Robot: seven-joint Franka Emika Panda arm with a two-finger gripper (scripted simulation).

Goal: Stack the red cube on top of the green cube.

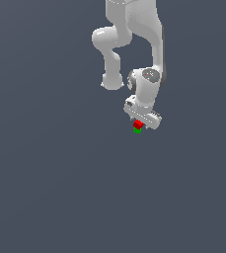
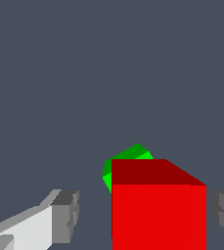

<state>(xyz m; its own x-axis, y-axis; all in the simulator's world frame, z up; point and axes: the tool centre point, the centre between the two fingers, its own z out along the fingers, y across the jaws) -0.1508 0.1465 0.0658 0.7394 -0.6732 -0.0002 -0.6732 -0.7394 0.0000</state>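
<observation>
Hanging low over the floor, the gripper (image 1: pixel 140 123) had the red cube (image 2: pixel 157 210) between its fingers (image 2: pixel 64 217); gaps showed on both sides, so they stood apart; the red cube sat above the green cube (image 2: pixel 125 161), likely for stacking.

A plain, flat slate-grey surface (image 1: pixel 45 188) fills the whole scene under even, shadowless light.
</observation>
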